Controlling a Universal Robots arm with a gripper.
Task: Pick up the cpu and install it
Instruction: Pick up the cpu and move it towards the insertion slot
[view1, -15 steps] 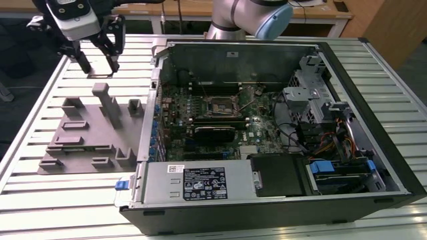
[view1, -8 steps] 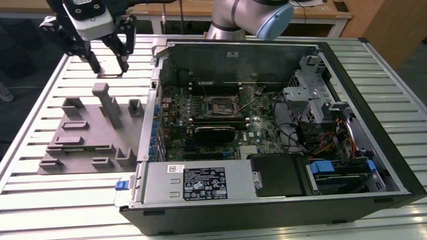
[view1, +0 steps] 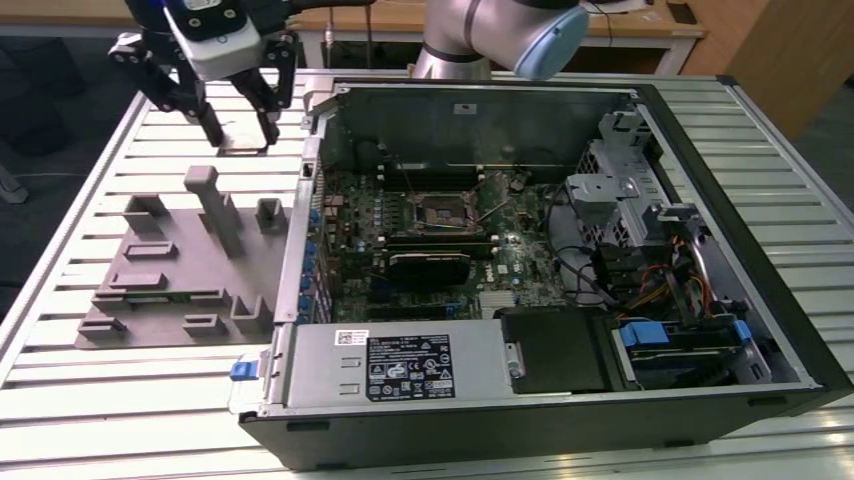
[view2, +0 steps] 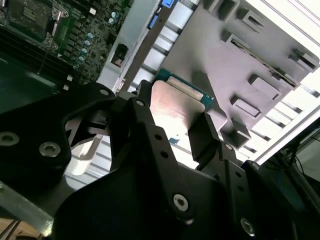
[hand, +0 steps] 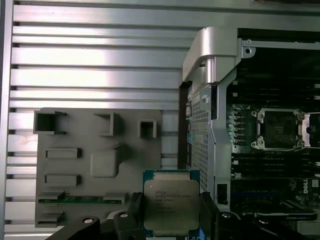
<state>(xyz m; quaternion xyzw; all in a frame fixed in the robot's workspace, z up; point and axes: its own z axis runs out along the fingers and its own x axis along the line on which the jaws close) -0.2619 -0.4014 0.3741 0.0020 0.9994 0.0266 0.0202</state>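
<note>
While the fingers (hand: 207, 212) clamp its opposite edges, the cpu (hand: 171, 202) hangs level, silver lid up, over the slatted table (view1: 134, 385).

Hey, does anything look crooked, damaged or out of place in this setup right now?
Nothing stands out. The cpu sits square in the gripper, outside the open computer case and near the grey fixture plate; no damage shows.

The desk (view1: 94, 400) is a top of pale metal slats running across the exterior view. A grey fixture plate (view1: 160, 285) with raised blocks lies flat on it toward the exterior view's left. An open computer case (view1: 561, 425) lies just beside the plate, toward the right.
</note>
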